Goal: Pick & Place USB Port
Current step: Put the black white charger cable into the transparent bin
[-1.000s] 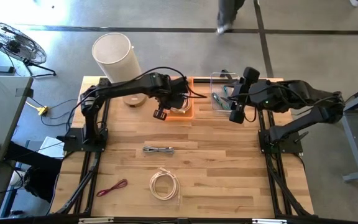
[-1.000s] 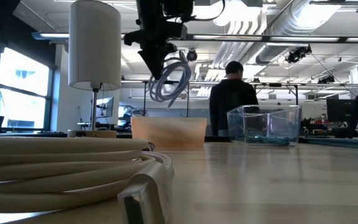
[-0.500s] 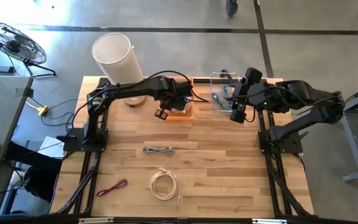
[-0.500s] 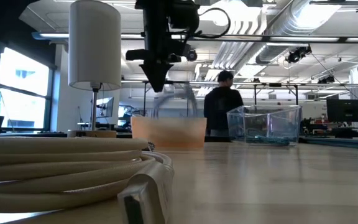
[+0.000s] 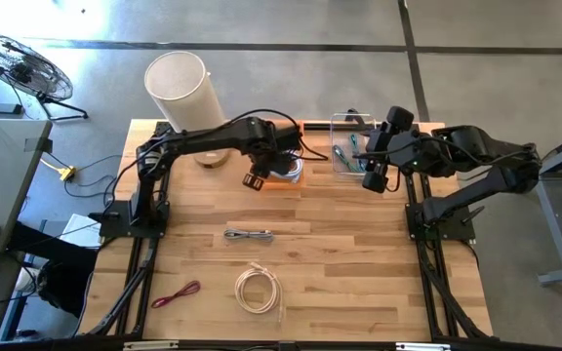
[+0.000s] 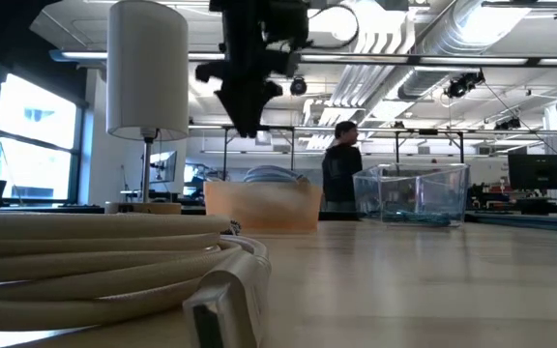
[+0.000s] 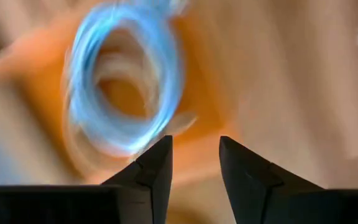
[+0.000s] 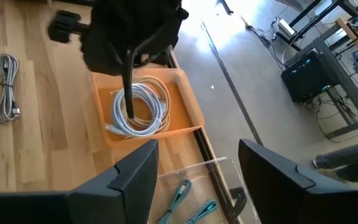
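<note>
— Where is the cable?

— The coiled pale-blue cable [image 8: 140, 107] lies inside the orange tray [image 8: 186, 99] at the desk's far edge. My left end effector [image 7: 194, 158] hangs just above it, fingers parted and empty.

— And your other arm?

— My right end effector [image 8: 194, 168] waits over the clear bin [image 5: 351, 156], just beside the tray, fingers spread wide, holding nothing.

— Room to move?

— The middle of the desk [image 5: 359, 253] holds a grey cable. A white coil [image 5: 259, 290] and a red cable [image 5: 176, 293] lie toward the near edge, well apart from both arms. A white cylinder [image 5: 183, 90] stands at the far left corner
</note>
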